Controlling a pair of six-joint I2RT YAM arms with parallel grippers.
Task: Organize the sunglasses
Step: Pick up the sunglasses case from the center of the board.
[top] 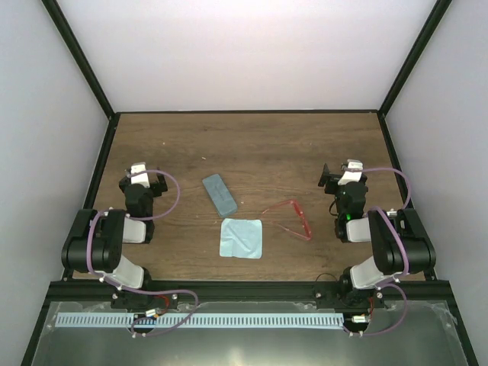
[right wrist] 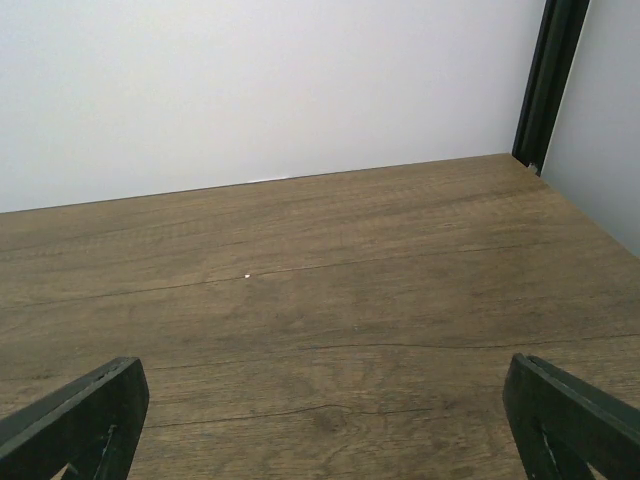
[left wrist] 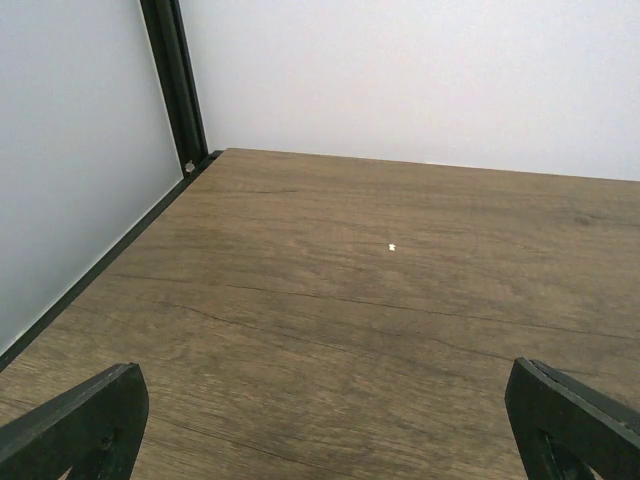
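— So, from above, where were the sunglasses [top: 290, 218]?
— Right of the table's [top: 252, 145] middle, toward its near edge, just right of a blue cloth [top: 242, 239]; a case [top: 219, 194] lay farther left.
— The left wrist view?
— The left gripper [left wrist: 330, 425] stood wide open, holding nothing.
— The right wrist?
— The right gripper [right wrist: 325, 425] gaped too, gripping nothing.

One sunglasses [top: 299, 221], one case [top: 219, 194], one cloth [top: 242, 239]

Left wrist view: left gripper [left wrist: 322, 405] fingers [left wrist: 85, 430] cut off by the bottom edge, only the spread tips show. Right gripper [right wrist: 320, 405]: same cropping. White speck [left wrist: 392, 247] ahead of the left claw, too small to identify. Sunglasses [top: 300, 219], inboard of the right claw: lens detail too small.
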